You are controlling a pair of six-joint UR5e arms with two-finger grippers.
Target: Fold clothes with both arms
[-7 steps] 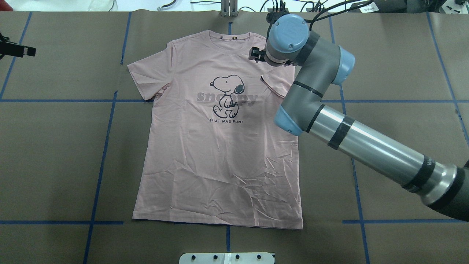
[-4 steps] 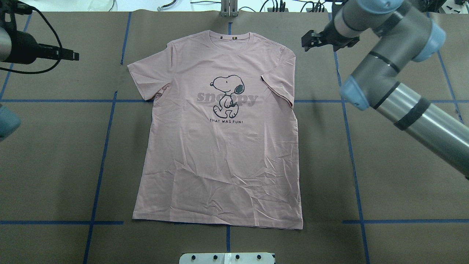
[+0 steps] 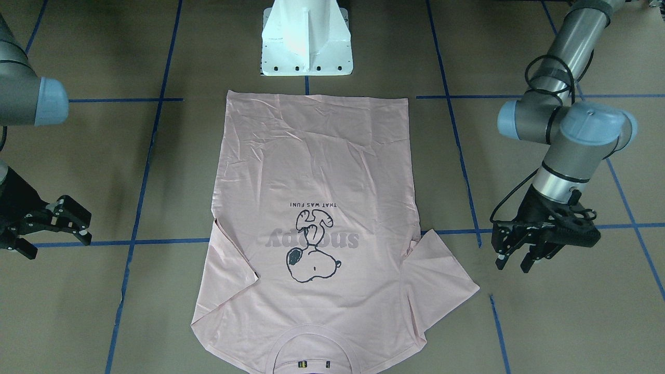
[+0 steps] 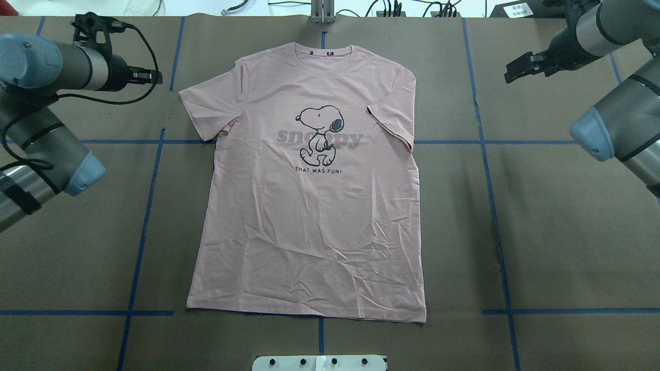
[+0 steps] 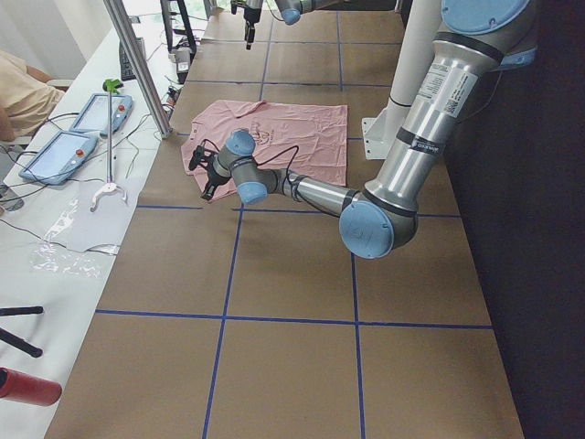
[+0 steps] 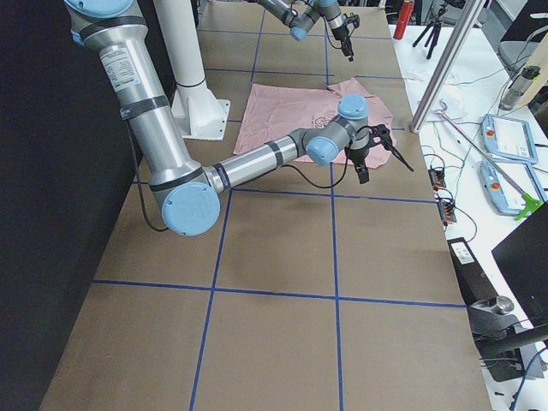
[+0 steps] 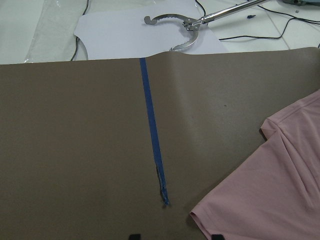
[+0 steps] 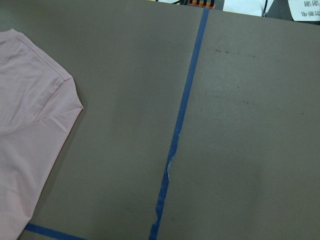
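T-shirt [image 4: 309, 221], pale pink, lies flat and print-up at the middle of the counter [image 4: 541, 232]. Its long axis runs away from the robot, with the hem nearest the white base [image 4: 319, 362] and the collar [image 4: 324, 51] at the far side. The sleeve on the robot's right lies tucked against the body. The front-facing view cuts off the collar's rim. Left fingers [image 3: 500, 249] and right fingers [image 3: 72, 210] hang spread, each well apart from the cloth, out beyond a sleeve. Wrist views catch parts of the sleeves and shoulders.
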